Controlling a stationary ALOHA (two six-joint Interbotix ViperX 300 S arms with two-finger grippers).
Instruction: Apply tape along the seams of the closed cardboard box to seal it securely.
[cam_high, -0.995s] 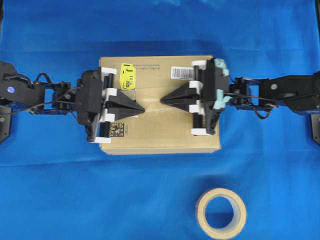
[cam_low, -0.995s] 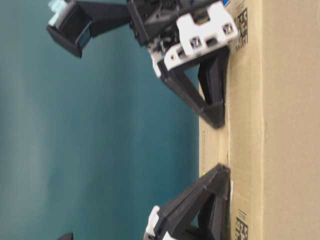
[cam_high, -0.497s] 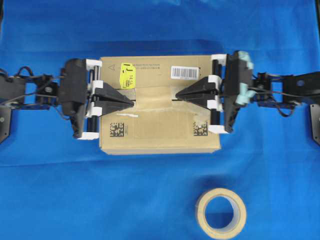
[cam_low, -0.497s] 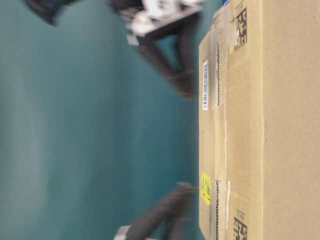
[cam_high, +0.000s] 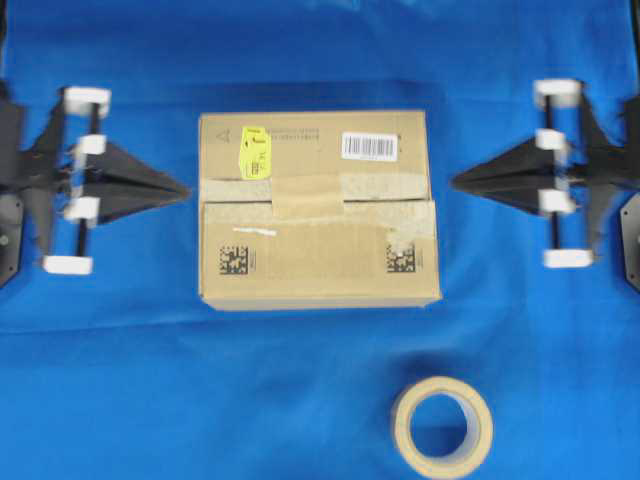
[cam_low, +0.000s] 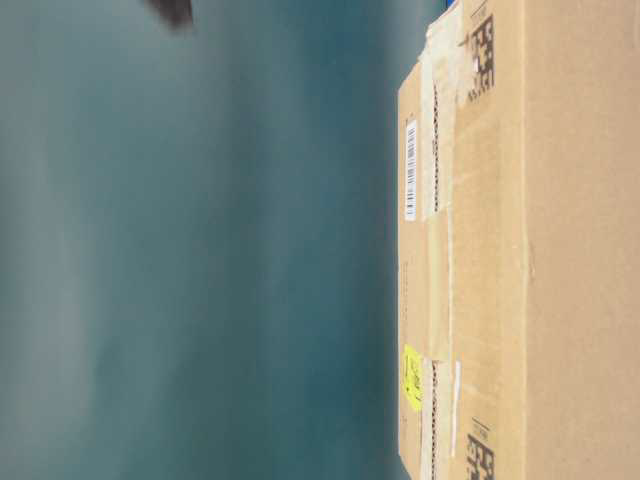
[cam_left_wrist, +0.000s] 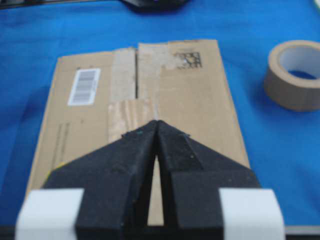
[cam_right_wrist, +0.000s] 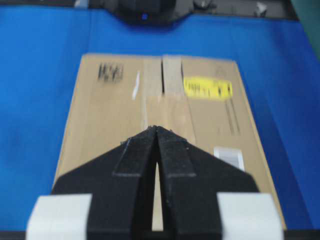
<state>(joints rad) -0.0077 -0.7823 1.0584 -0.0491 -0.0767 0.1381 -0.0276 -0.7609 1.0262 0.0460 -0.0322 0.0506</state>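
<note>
The cardboard box (cam_high: 320, 255) sits mid-table with its flaps closed, also seen as the cardboard box (cam_low: 560, 250). A brown square of tape (cam_high: 308, 195) lies flat across the middle of the seams (cam_high: 385, 200), between pale old strips. My left gripper (cam_high: 186, 190) hovers left of the box, shut and empty. Right of the box, my right gripper (cam_high: 454, 181) is likewise shut and empty. The left wrist view shows the tape (cam_left_wrist: 131, 116) just beyond the left gripper (cam_left_wrist: 157, 122). In the right wrist view the tape (cam_right_wrist: 169, 111) lies ahead of the right gripper (cam_right_wrist: 156, 128).
A beige tape roll (cam_high: 441, 425) lies on the blue cloth (cam_high: 120, 380) in front of the box, to the right; the tape roll (cam_left_wrist: 295, 75) also shows in the left wrist view. A yellow sticker (cam_high: 256, 153) and a barcode label (cam_high: 368, 145) mark the box's far flap.
Both grippers, which pressed on the box top a second ago, have pulled back outward to either side and off the box. The tape piece stays on the seam.
</note>
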